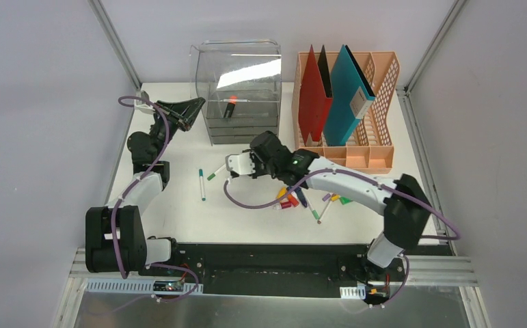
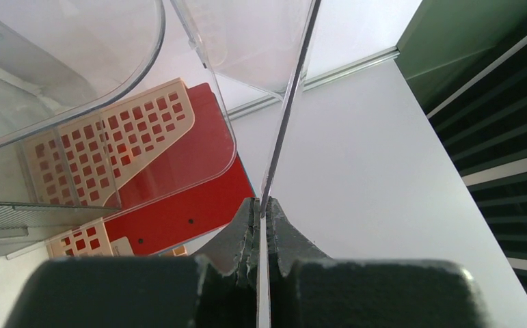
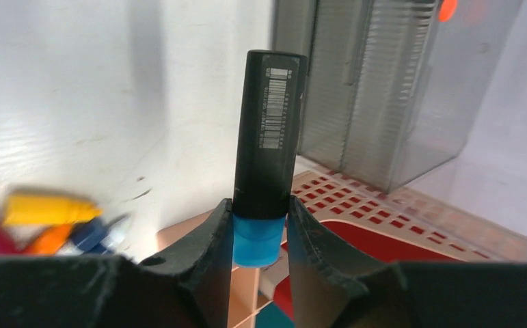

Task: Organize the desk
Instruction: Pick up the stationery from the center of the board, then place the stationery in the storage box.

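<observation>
The left hand [image 2: 261,208] is clamped on a thin clear wall at the left side of the tall clear plastic drawer box [image 1: 240,82]. Just in front of the box, the right hand [image 3: 255,236] grips a black cylindrical marker with a blue cap [image 3: 267,123]. The flat white table [image 1: 178,205] spreads beneath and in front of the box. A heap of coloured pens [image 1: 294,199] lies in front of the box, to the right.
</observation>
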You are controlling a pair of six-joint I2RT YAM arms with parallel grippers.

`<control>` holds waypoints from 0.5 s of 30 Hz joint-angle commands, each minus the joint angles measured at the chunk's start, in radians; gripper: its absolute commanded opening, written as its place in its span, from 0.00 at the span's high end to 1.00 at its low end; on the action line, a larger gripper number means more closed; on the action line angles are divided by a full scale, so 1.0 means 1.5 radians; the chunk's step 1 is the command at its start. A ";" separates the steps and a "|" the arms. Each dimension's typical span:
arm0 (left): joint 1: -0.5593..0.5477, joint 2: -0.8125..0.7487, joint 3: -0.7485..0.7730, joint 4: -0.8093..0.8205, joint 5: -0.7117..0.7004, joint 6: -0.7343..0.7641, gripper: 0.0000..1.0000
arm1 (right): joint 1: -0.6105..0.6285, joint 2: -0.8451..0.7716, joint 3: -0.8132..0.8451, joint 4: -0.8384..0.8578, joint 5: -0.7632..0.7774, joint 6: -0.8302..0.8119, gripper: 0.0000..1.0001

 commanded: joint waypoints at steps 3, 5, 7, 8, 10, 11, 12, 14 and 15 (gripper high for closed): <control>0.004 -0.032 0.031 -0.020 -0.023 0.015 1.00 | 0.012 0.086 0.071 0.209 0.186 -0.095 1.00; 0.004 -0.033 0.035 -0.022 -0.022 0.016 1.00 | 0.012 0.101 0.084 0.234 0.189 -0.108 1.00; 0.004 -0.035 0.038 -0.025 -0.022 0.016 1.00 | 0.013 0.116 0.102 0.249 0.196 -0.119 1.00; 0.004 -0.035 0.038 -0.026 -0.022 0.017 1.00 | 0.012 0.122 0.109 0.259 0.200 -0.126 1.00; 0.004 -0.036 0.039 -0.027 -0.022 0.016 1.00 | 0.012 0.135 0.116 0.286 0.207 -0.145 1.00; 0.004 -0.036 0.039 -0.028 -0.022 0.016 1.00 | 0.011 0.141 0.117 0.302 0.212 -0.157 1.00; 0.004 -0.036 0.040 -0.028 -0.022 0.017 1.00 | 0.010 0.145 0.119 0.317 0.216 -0.165 1.00; 0.004 -0.037 0.039 -0.029 -0.023 0.017 1.00 | 0.007 0.154 0.124 0.342 0.217 -0.178 1.00; 0.004 -0.036 0.039 -0.029 -0.023 0.018 1.00 | 0.004 0.158 0.129 0.349 0.218 -0.182 1.00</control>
